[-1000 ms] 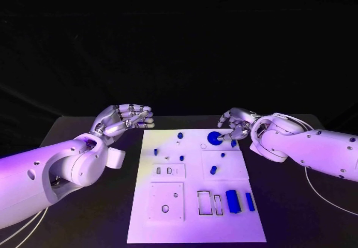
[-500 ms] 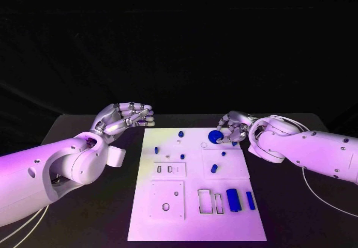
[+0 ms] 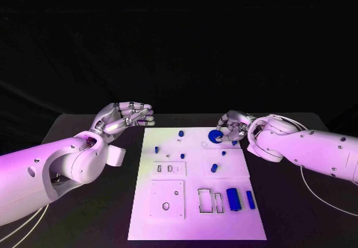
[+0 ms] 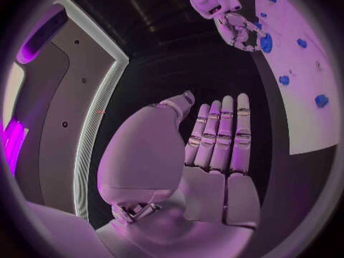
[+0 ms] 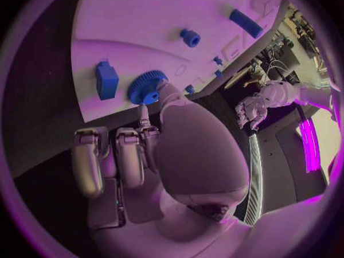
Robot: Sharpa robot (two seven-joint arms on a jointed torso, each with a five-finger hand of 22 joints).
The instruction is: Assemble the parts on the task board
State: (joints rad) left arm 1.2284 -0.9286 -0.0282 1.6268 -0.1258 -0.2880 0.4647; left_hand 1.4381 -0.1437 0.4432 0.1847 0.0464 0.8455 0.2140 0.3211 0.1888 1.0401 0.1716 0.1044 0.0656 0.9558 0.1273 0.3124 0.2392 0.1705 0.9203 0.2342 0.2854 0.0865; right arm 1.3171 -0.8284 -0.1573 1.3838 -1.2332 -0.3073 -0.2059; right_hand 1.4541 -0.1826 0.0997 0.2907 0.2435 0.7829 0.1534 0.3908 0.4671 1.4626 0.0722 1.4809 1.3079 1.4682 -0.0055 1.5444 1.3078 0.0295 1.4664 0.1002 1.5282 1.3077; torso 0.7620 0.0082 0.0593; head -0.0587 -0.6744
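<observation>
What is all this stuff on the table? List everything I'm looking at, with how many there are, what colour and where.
Table: one, black, under everything.
Task board: one, white, in the middle of the table, with several cut-out slots.
Gear: one, blue, toothed, at the board's far right corner, with the right robot hand reaching for it.
Long blocks: two, blue, side by side near the board's right edge, closer to the robot.
Small parts: several, blue, scattered over the far half of the board; too small to count surely.
Left robot hand: one, silver, off the board's far left corner, holding nothing.
Right robot hand: one, silver, at the board's far right corner, reaching for the gear.
</observation>
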